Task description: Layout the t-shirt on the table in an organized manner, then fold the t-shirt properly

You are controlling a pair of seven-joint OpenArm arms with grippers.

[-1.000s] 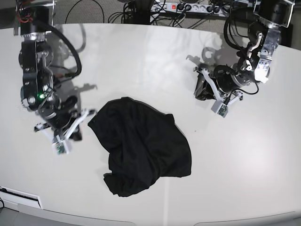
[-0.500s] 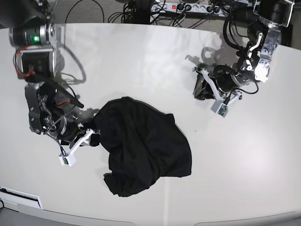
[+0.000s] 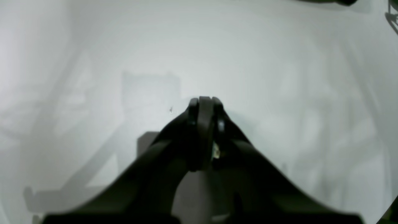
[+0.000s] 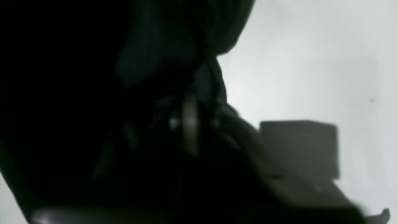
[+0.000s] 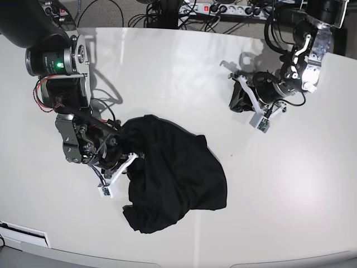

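Right end effector (image 5: 131,162) tips buried in crumpled black fabric t-shirt (image 5: 173,178), right wrist view dark and blurred, glossy white desk (image 5: 178,67) edges cropped

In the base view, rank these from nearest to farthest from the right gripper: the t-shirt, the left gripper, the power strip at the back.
1. t-shirt: at the right gripper, whose tips are buried in its left edge.
2. left gripper: across the table, upper right.
3. power strip: beyond the far edge, top.

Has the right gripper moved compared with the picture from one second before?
Yes. In the base view the right gripper has gone rightward across the table, from beside the t-shirt onto its left edge, where it is now closing on the fabric.
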